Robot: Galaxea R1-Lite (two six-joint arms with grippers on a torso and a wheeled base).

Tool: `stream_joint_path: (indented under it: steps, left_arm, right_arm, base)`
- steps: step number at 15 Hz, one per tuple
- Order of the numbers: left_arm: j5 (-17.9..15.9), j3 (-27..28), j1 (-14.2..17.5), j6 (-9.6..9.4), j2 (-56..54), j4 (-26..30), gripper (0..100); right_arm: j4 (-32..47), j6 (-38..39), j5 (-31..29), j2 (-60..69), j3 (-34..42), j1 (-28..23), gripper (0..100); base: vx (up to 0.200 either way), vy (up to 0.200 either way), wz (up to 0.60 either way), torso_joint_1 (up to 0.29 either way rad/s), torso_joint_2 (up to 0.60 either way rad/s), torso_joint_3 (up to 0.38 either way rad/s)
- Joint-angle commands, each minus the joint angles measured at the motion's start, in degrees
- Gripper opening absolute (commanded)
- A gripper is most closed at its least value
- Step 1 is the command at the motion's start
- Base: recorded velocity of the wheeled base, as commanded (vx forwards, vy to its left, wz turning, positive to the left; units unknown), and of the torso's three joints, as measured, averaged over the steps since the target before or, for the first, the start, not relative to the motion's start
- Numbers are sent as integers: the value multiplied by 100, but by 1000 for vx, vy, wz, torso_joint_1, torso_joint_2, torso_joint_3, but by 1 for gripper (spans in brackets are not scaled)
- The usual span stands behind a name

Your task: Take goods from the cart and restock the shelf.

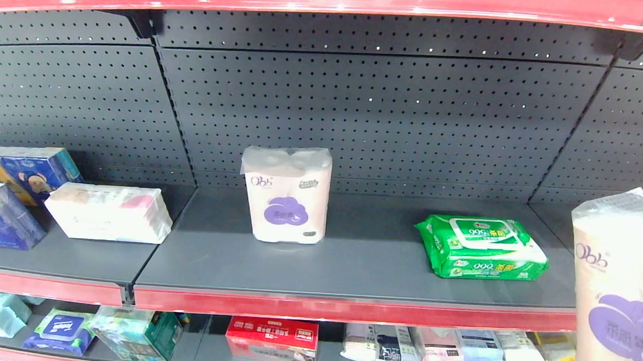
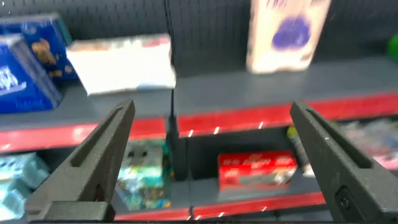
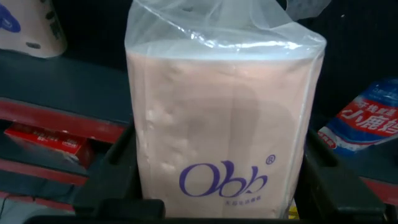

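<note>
Room for the load lies leftward and inward: the right tool [image 3: 224, 186] is clamped on an upright plastic-wrapped pack of toilet rolls with a purple cloud print [image 1: 618, 295], held off the right end of the grey shelf with the red front lip [image 1: 348, 309], seemingly short of that lip. A matching pack [image 1: 286, 195] stands mid-shelf, and a green flat pack of wet wipes [image 1: 482, 248] lies between the two, so the bare deck beside the standing pack looks the likeliest slot. The left tool [image 2: 211, 155] hangs spread and empty, facing the shelf further left.
</note>
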State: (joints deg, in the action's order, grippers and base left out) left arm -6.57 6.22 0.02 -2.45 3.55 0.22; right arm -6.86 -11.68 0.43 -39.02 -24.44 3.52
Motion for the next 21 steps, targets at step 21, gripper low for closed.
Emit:
stream_joint_path:
  steps: [21]
  left_arm:
    - [-2419, 1004, 692, -353, 8135, -4830, 100]
  right_arm:
    - [97, 8, -51, -325, -175, -669, 0]
  base:
    - [0, 0, 0, 0, 0, 0]
